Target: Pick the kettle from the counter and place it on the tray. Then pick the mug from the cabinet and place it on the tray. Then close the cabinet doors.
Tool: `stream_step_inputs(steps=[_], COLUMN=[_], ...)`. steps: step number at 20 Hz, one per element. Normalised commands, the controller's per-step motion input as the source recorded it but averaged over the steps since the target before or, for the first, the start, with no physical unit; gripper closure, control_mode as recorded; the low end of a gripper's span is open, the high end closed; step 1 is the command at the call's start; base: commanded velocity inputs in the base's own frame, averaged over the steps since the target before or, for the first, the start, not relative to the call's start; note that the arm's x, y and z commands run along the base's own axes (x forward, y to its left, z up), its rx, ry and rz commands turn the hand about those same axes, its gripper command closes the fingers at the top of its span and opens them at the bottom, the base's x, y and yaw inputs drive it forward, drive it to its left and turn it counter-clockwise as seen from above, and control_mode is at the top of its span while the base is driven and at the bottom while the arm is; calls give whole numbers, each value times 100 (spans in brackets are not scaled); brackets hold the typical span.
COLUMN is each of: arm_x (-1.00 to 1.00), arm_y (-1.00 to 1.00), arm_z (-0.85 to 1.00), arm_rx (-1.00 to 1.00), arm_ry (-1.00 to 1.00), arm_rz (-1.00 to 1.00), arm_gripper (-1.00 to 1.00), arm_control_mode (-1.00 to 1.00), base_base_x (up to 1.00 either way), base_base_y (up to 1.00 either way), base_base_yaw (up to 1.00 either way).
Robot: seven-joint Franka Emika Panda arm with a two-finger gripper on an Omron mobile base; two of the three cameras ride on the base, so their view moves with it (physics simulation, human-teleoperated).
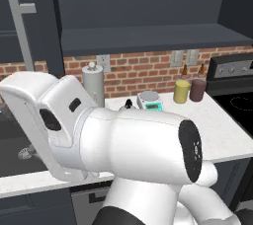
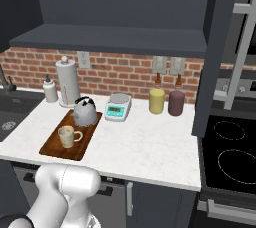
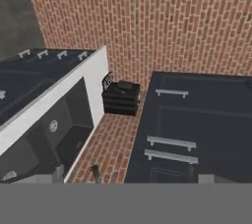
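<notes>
Kettle (image 2: pixel 85 111) and mug (image 2: pixel 68 136) both stood on the tray (image 2: pixel 56 148), which served as the landmark for the rest of the counter (image 2: pixel 145 147). On that brown wooden board the silver-grey kettle sat at the end nearer the brick wall, upright, dark knob on top; the cream mug sat at the end nearer the counter's front edge, its loop handle turned away from the sink side. The two were near each other but apart. Beyond the tray, against the wall, rose the steel paper-towel holder (image 2: pixel 67 82), with a small white soap bottle (image 2: pixel 50 90) beside it. Just off the tray's far corner, toward the stove, lay the flat kitchen scale (image 2: pixel 118 107), and farther that way stood the yellow canister (image 2: pixel 156 101) and the maroon canister (image 2: pixel 176 103), just beside one another. Above the tray hung the cabinet (image 2: pixel 115 39), its shelf showing, with the cabinet doors (image 2: pixel 212 57) swung open; one long silver bar handle (image 2: pixel 239 57) stood out on the stove side, and the other door (image 1: pixel 49 21) showed in the left base view. The gripper (image 3: pixel 76 174) barely showed at the bottom of the hand view, which looked out on brick and dark panelled fronts, and I could not tell how wide its jaws were.
</notes>
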Motion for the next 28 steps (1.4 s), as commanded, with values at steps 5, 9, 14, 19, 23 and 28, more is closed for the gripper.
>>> stream_step_inputs(steps=[5, 9, 14, 19, 23, 28], arm_x=[37, 45, 38, 39, 28, 6], arm_y=[24, 16, 1, -3, -20, -31], arm_z=[0, 0, 0, -4, -1, 0], arm_rx=[0, 0, 0, 0, 0, 0], arm_ry=[0, 0, 0, 2, 1, 0], arm_rz=[-28, -24, -20, -17, -15, -17], arm_gripper=[-100, -100, -100, -100, -100, -100], arm_control_mode=[-100, -100, -100, -100, -100, -100], base_base_x=[0, 0, 0, 0, 0, 0], base_base_y=[0, 0, 0, 0, 0, 0], base_base_yaw=[0, 0, 0, 0, 0, 0])
